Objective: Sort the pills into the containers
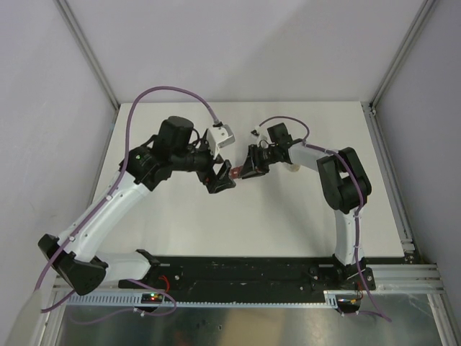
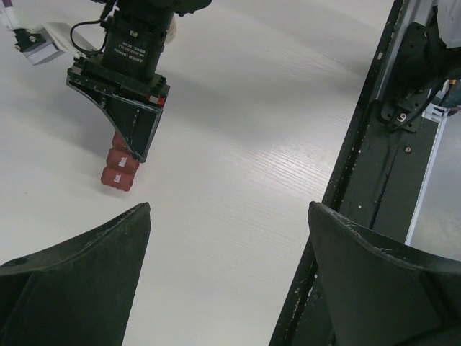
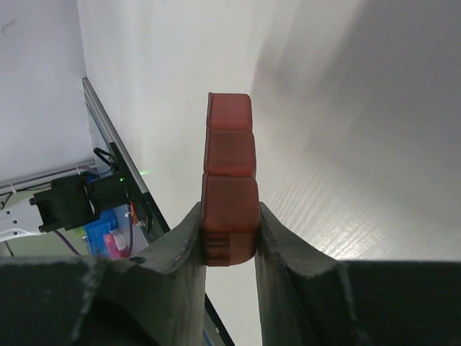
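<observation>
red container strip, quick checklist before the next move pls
1. Right gripper shut on the red strip: ok, both fingers clamp its near end compartment.
2. Left gripper open and holding nothing: ok, jaws wide with only table between them.
3. Grippers apart from each other: ok, the left wrist view shows a gap to the strip.
4. Strip's compartments open to take pills: cannot tell, only red faces, some with white markings, show.
5. Pills located: not ok, none show in any view.
6. Strip's far end off the table: cannot tell, it hangs close to the surface.
</observation>
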Motion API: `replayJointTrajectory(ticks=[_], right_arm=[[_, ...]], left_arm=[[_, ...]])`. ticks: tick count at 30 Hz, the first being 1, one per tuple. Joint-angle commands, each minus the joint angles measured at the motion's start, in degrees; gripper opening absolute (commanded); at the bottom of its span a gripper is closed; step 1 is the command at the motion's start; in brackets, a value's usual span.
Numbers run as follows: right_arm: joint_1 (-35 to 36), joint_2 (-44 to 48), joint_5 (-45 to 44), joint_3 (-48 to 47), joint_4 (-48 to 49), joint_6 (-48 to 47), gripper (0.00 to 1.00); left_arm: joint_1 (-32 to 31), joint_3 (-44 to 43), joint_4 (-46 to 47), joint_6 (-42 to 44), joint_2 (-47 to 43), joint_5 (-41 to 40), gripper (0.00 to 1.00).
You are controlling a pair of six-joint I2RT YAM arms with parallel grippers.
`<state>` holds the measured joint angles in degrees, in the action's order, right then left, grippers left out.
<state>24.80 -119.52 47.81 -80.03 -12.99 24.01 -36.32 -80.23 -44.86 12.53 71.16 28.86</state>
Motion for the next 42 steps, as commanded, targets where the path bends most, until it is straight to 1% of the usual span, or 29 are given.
replayJointTrajectory(ticks=[1, 11, 17, 21, 23, 26, 30, 37, 42], right_arm=[[0.15, -0.45, -0.83, 0.91, 2.25, 0.28, 0.02], [-0.49, -2.3, -0.49, 1.54, 2.62, 0.37, 0.03], [-1.07, -3.23, -0.01, 1.54, 2.4, 0.42, 0.06], [-1.21, -3.49, -0.11, 1.54, 1.98, 0.17, 0.13], [-1.3, -3.58, -0.16, 1.54, 1.69, 0.03, 0.17], [-1.45, -3.64, -0.34, 1.56, 1.4, -0.3, 0.26], [-1.67, -3.61, -0.5, 1.48, 0.88, -0.65, 0.34], [-2.29, -3.87, -0.75, 1.54, 0.69, -1.09, 0.41], [-2.76, -3.85, -0.98, 1.54, 0.32, -1.28, 0.44]], left_arm=[[0.39, 0.63, 2.08, 0.37, -2.65, -0.62, 0.93], [0.38, 1.41, 2.22, 0.87, -3.28, -0.39, 0.94], [0.4, 1.47, 2.21, 1.04, -3.24, -0.19, 0.94], [0.44, 1.5, 2.21, 0.96, -3.54, -0.03, 0.94], [0.41, 1.57, 2.23, 1.01, -3.74, 0.08, 0.94], [0.42, 1.77, 2.26, 1.0, -4.01, 0.18, 0.95], [0.4, 1.82, 2.24, 0.93, -4.17, 0.35, 0.95], [0.39, 2.03, 2.27, 0.95, -4.18, 0.85, 0.96], [0.39, 2.16, 2.31, 1.01, -4.03, 1.24, 0.95]])
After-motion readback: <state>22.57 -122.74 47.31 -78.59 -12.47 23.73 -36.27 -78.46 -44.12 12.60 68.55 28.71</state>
